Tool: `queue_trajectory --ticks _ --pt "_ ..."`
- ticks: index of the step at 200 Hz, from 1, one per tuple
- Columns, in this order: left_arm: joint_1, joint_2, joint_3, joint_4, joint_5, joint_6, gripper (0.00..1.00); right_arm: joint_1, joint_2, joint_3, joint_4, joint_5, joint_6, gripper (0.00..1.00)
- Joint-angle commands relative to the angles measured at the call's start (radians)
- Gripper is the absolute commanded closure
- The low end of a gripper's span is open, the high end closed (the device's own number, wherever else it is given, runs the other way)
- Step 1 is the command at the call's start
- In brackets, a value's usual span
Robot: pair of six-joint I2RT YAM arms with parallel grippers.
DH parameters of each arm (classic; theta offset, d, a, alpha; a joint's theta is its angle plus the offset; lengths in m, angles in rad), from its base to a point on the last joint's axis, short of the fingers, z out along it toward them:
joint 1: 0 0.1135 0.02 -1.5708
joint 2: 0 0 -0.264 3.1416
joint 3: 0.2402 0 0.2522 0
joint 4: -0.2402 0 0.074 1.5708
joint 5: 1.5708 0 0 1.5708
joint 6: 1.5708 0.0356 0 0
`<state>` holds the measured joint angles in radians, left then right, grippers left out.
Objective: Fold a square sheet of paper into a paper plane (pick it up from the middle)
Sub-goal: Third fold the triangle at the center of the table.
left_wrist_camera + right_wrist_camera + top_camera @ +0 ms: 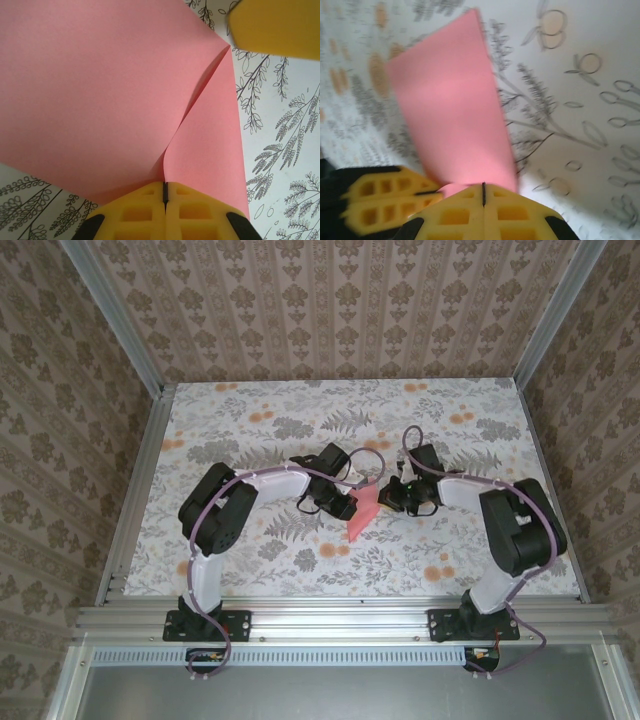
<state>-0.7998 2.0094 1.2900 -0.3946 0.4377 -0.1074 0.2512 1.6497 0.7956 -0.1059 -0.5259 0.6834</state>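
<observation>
Brown damask wallpaper [330, 300] closes in three sides of a bench [470, 540] covered in a print of grey leaves and orange flowers. One pink sheet [360, 515] is held over the middle of the bench, between two arms. The left arm [225, 505] and the right arm [510, 520] bend inward so that their tips meet at it. The left jaws are pressed fully together, their yellow fingers [140, 215] meeting at a thin seam, and the sheet [100, 90] comes out of that seam. It is folded, one flap lying over another along a curved crease. The right jaws are likewise closed tight, but just beside the sheet [455, 110], which shows past them as a long, narrowing panel above the print. Whether its lower tip touches the bench cannot be told.
</observation>
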Motion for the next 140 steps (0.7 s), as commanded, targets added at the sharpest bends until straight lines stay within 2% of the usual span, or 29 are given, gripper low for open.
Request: queue_trajectory --ticks 1,71,140 --pt "-0.009 0.015 -0.019 -0.044 -0.03 0.011 0.96 0.001 -0.072 -0.048 0.051 -0.062 0.049 0.95" --pt "-0.008 0.021 -0.013 -0.049 -0.027 0.013 0.96 0.052 0.001 -0.185 0.363 -0.151 0.222 0.95" --pt "-0.009 0.023 -0.011 -0.053 -0.029 0.014 0.96 0.073 0.07 -0.197 0.383 -0.122 0.229 0.96"
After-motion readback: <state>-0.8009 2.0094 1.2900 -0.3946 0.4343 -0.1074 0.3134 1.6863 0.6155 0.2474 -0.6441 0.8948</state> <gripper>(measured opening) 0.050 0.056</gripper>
